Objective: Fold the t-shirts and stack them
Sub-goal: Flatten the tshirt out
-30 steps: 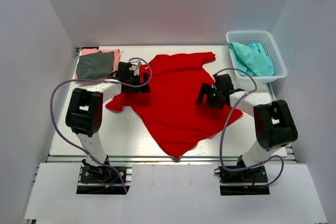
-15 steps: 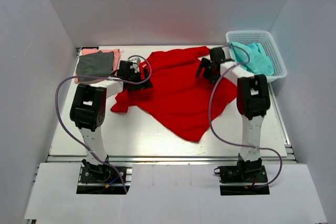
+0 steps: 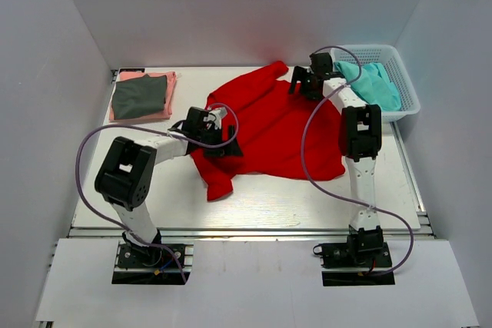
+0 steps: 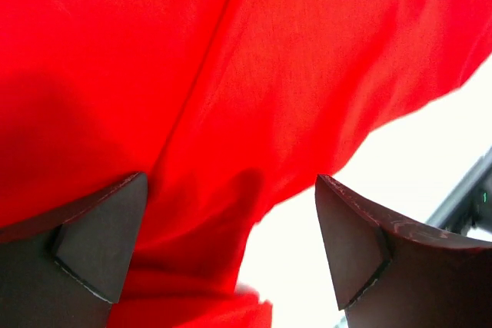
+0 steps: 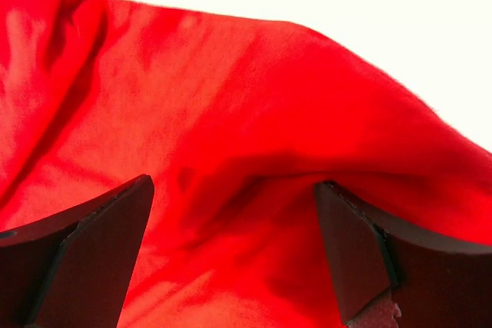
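Observation:
The bright red t-shirt (image 3: 277,128) lies spread and rumpled in the middle of the table. My left gripper (image 3: 219,140) is over its left edge, and my right gripper (image 3: 304,86) is over its far right part, near the basket. The left wrist view shows my left gripper (image 4: 231,182) with jaws wide apart over red cloth (image 4: 269,74) and bare table. In the right wrist view, my right gripper (image 5: 234,183) has jaws wide apart over a raised red fold (image 5: 231,97). A folded dark grey t-shirt (image 3: 138,96) lies on a salmon pink one (image 3: 164,78) at the far left.
A white lattice basket (image 3: 407,86) with teal cloth (image 3: 369,86) in it stands at the far right corner. White walls close in the table on three sides. Purple cables loop off both arms.
The right gripper has moved from mid-table to the far edge beside the basket. The left gripper has moved nearer and rightward. The red shirt has shifted right and bunched more compactly.

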